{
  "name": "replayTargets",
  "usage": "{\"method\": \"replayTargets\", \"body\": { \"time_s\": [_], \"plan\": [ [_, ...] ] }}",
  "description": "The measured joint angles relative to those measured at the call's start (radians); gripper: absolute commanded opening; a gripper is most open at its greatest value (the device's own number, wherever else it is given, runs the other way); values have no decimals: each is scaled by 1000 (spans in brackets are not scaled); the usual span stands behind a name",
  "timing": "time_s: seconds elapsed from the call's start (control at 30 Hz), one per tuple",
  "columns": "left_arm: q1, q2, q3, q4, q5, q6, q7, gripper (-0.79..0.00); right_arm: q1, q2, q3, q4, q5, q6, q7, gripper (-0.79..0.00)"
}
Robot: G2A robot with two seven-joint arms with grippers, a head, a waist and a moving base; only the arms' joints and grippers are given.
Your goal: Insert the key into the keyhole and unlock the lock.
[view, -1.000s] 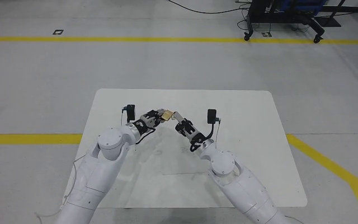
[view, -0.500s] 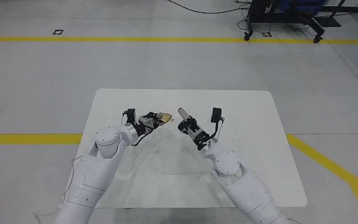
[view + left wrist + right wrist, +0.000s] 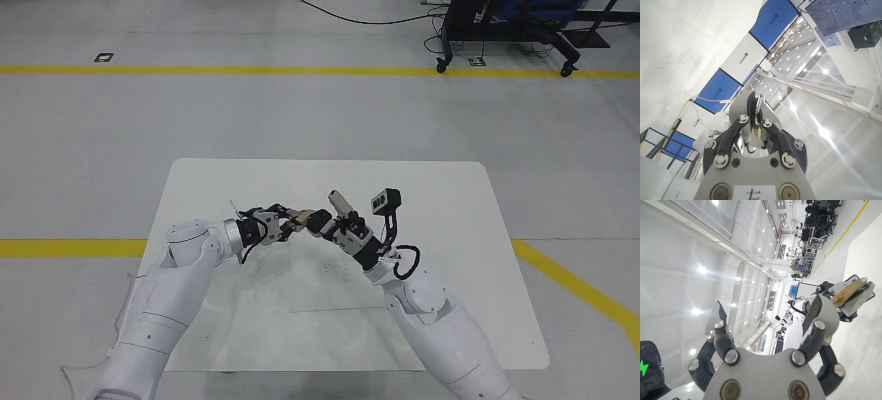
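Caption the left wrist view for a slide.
Left gripper shut on a small brass padlock with silver shackle.

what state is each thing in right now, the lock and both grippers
left gripper: shut on the padlock
padlock: held up in the air, clamped between the fingers; locked or unlocked cannot be told
right gripper: open, holding nothing, one finger next to the padlock
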Motion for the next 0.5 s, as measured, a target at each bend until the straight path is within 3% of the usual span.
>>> {"method": "replayTargets", "body": {
  "time_s": [0.23,0.33,0.4,0.5],
  "plan": [
    [-18,3,16,18,15,-5,-12,-785,30,-9,-16,42,-57,-22,-58,0],
    [-18,6,12,6,50,-56,34,-785,7,-6,1,13,-57,-48,-53,0],
    [-10,8,5,-11,72,-106,69,-785,-12,-3,11,-9,-36,-47,-26,0],
    [11,9,-11,-40,63,-170,91,-785,-23,4,17,-13,96,33,120,0]
  ]
}}
